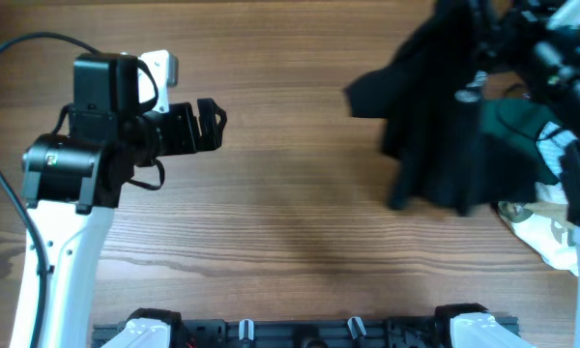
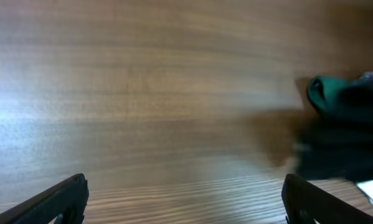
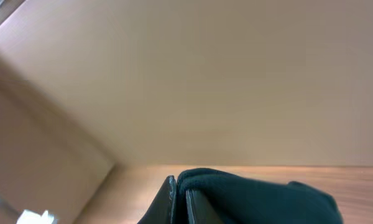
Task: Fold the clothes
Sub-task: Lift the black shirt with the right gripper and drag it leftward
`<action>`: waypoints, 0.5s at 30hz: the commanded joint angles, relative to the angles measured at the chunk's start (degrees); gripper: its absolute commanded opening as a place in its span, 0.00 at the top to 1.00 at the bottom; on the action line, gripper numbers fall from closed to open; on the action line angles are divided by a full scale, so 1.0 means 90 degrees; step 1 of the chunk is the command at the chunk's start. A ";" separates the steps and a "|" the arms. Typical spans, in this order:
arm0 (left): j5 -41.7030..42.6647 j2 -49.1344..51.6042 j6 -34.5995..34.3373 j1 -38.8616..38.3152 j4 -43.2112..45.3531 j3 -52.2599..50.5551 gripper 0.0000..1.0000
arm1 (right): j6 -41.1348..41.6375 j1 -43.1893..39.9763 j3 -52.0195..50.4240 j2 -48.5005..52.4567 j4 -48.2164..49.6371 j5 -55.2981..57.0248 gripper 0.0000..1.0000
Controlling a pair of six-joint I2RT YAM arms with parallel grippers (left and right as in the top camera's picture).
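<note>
The black polo shirt point(image 1: 435, 116) hangs bunched at the far right of the table, lifted by my right gripper point(image 1: 483, 43). In the right wrist view the right gripper point(image 3: 180, 199) is shut on a fold of the black shirt point(image 3: 255, 199). My left gripper point(image 1: 213, 124) is open and empty over the left half of the table, well away from the shirt. In the left wrist view its fingers point(image 2: 186, 202) frame bare wood, with the black shirt point(image 2: 342, 149) at the right edge.
A dark green garment point(image 1: 522, 126) lies under the right arm and also shows in the left wrist view point(image 2: 326, 93). A white, pale blue garment point(image 1: 546, 227) lies at the right edge. The wooden table point(image 1: 271, 213) spans the view.
</note>
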 commanded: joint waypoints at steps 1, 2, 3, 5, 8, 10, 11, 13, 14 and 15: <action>-0.0192 -0.0087 0.0102 0.0010 -0.0148 0.0578 0.00 | -0.0325 0.0430 0.0041 0.0141 -0.0002 0.0605 0.96; -0.0189 -0.0092 0.0102 0.0012 -0.0177 0.0624 0.00 | -0.0367 0.0459 0.0041 0.0177 -0.0051 0.0607 0.96; -0.0189 -0.0109 0.0102 0.0010 -0.0202 0.0646 0.00 | -0.0357 0.0464 0.0041 0.0231 -0.0129 0.0580 0.96; -0.0189 -0.0121 0.0102 0.0010 -0.0231 0.0646 0.00 | -0.0362 0.0498 0.0036 0.0381 -0.0219 0.0335 0.96; -0.0185 -0.0107 0.0100 0.0010 -0.0240 0.0644 0.00 | -0.0367 0.0576 0.0036 0.0692 -0.0304 0.0007 0.96; -0.0119 -0.0097 0.0102 0.0005 -0.0245 0.0644 0.00 | -0.0364 0.0702 0.0036 0.0848 -0.0260 -0.0204 0.96; -0.0051 -0.0095 0.0104 0.0002 -0.0243 0.0644 0.00 | -0.0364 0.0772 0.0036 0.0894 -0.0211 -0.0214 0.96; 0.0109 -0.0083 0.0274 0.0002 -0.0245 0.0639 0.00 | -0.0369 0.0916 0.0036 0.0928 -0.0058 -0.0211 0.96; 0.0107 -0.0080 0.0352 0.0005 -0.0265 0.0639 0.00 | -0.0367 0.0986 0.0036 0.0933 -0.0005 -0.0211 0.96; 0.0104 -0.0070 0.0440 0.0005 -0.0270 0.0639 0.00 | -0.0367 0.1107 0.0036 0.0933 0.0051 -0.0209 0.96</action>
